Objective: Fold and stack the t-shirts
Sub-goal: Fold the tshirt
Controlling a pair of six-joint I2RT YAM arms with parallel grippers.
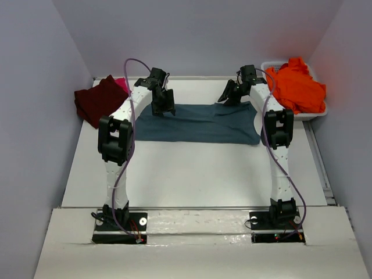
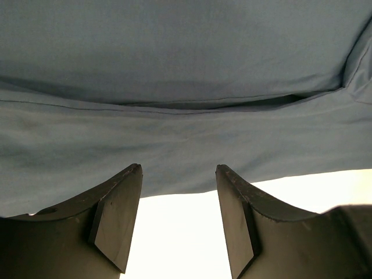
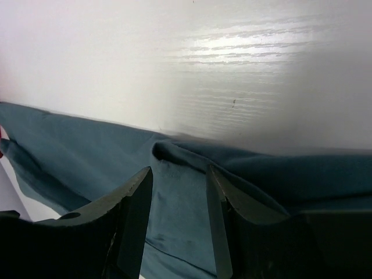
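Note:
A slate teal-blue t-shirt (image 1: 197,123) lies folded into a long flat band across the far middle of the table. My left gripper (image 1: 164,109) hovers over its left end. In the left wrist view that gripper (image 2: 179,168) is open and holds nothing, its tips at the near hem of the shirt (image 2: 174,70). My right gripper (image 1: 228,96) is at the shirt's far right edge. Its jaws (image 3: 180,170) stand open over a raised fold of the shirt (image 3: 75,151), with cloth lying loose between them. A dark maroon t-shirt (image 1: 99,100) and a bright pink one (image 1: 121,85) lie at the far left.
A vivid orange t-shirt (image 1: 296,87) is heaped in the white tub (image 1: 308,117) at the far right. The white table (image 1: 192,168) is enclosed by pale walls on the left, right and back. Both arm bases are bolted at the near edge.

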